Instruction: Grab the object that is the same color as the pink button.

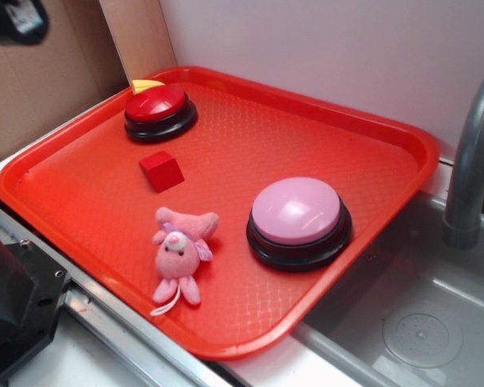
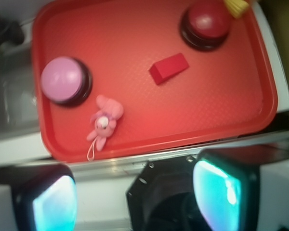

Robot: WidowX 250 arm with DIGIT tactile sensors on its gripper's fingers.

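Red tray [image 1: 371, 121] beside a sink carries, left to right, a red button [image 1: 160, 109], red cube [image 1: 161, 170], pink plush animal [image 1: 180, 250] near the front edge, and pink button [image 1: 297, 216]. Tool [image 2: 130, 195] hangs released, well apart.

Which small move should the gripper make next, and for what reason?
Probably move the gripper forward and down toward the pink plush animal. Its fingers stand wide apart and hold nothing, off the red tray, while the plush lies free beside the pink button.

pink plush [image 2: 104, 123] beside pink button [image 2: 62, 80], red tray [image 2: 221, 110]
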